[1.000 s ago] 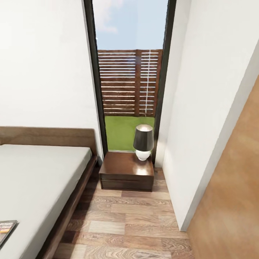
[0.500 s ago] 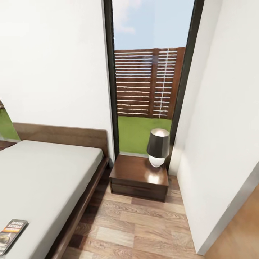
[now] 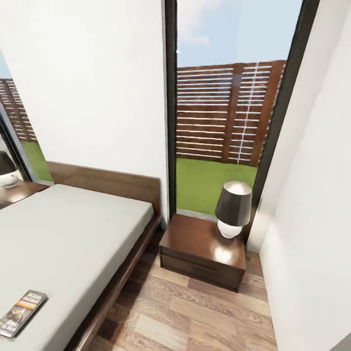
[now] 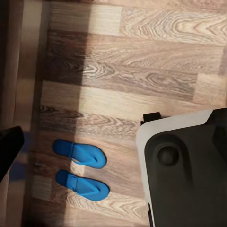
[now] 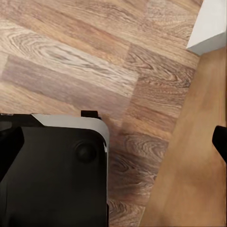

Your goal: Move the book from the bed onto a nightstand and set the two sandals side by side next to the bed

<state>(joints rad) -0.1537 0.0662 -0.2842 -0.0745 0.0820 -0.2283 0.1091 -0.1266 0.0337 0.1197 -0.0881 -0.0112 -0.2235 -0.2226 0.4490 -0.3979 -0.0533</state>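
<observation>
The book (image 3: 22,307), dark with an orange band, lies flat on the pale mattress of the bed (image 3: 73,234) near its front edge. A dark-brown nightstand (image 3: 195,243) stands right of the bed under the window. A second nightstand (image 3: 17,191) shows at the far left. In the left wrist view, the two blue sandals (image 4: 79,153) (image 4: 82,185) lie close together and roughly parallel on the plank floor. My left gripper (image 4: 113,144) and right gripper (image 5: 113,142) hang open over the floor, their dark fingertips (image 5: 9,146) at the picture edges, holding nothing.
A black-shaded lamp (image 3: 233,207) takes the right part of the near nightstand's top. Another lamp (image 3: 6,168) stands on the far one. My base (image 4: 187,165) is right beside the sandals. A white wall (image 3: 312,234) closes the right; a wooden door (image 5: 194,170) is by my right side.
The whole head view has shifted: bed, nightstand and window now sit further right and larger. The far nightstand has come into view and the book shows fully. Nothing itself has moved.
</observation>
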